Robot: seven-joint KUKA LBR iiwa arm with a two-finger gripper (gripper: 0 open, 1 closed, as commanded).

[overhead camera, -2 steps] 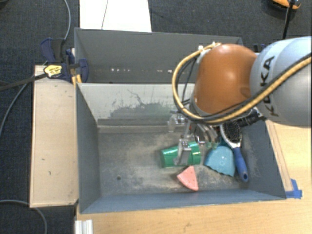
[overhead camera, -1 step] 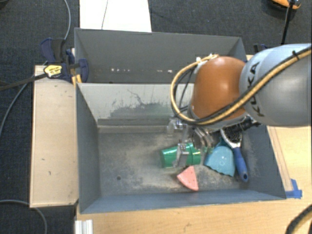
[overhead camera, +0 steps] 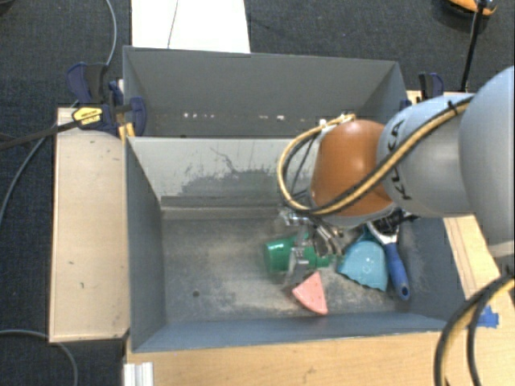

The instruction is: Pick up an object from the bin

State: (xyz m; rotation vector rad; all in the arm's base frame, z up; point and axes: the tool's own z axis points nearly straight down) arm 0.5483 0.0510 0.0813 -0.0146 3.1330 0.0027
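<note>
Green cylindrical object [overhead camera: 278, 256] is lying on its side near the middle of the floor of the grey metal bin [overhead camera: 201, 280], with the gripper [overhead camera: 305, 252] set low over its middle. The two appear to touch, though a hold is not shown. How far the gripper is opened cannot be told, since it is largely covered from above by the orange wrist cover [overhead camera: 346, 171] and looped cables.

The green object is judged the likeliest pick, being the thing nearest the gripper and clear on its left and far sides.

Just nearer than the gripper, a pink wedge [overhead camera: 312, 293] is laid flat, almost touching the green object. To the right, a light-blue piece [overhead camera: 364, 265] is rested beside a blue-handled tool [overhead camera: 397, 270], which is propped along the right wall. These three are crowded together, so a closing or lifting move could nudge the pink wedge.
</note>
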